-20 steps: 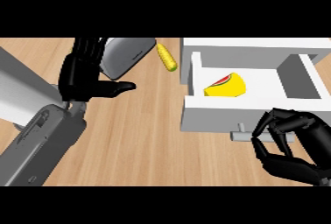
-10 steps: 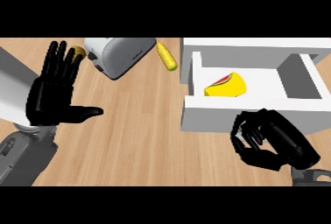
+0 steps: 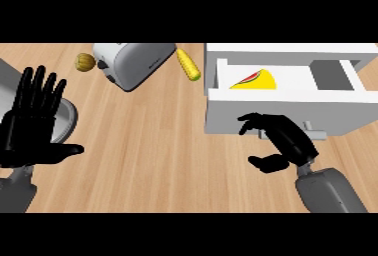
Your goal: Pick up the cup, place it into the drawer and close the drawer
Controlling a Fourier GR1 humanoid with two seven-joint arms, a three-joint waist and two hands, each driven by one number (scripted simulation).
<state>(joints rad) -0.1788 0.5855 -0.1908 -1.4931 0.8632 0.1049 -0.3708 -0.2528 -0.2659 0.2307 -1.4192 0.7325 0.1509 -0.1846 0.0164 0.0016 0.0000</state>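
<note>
Resting left hand [image 3: 33, 130]: fingers straight, apart; right hand [image 3: 284, 142] curled, empty, before open drawer [image 3: 288, 112]. Yellow shape in open drawer: probably the cup [image 3: 66, 117], uncertain. Likely rigid, light, slick; grasp round its wall.

One camera sits up at the robot's head and looks steeply down on the wooden counter [image 3: 155, 150], near enough that the countertop fills the frame. It faces away from the robot's body. The forearms enter from the lower edge, with the left hand [image 3: 33, 127] at lower left and the right hand [image 3: 286, 142] at lower right. Along the top lie a toaster [image 3: 134, 62], left of centre, and the open white drawer [image 3: 227, 112] at upper right.
</note>
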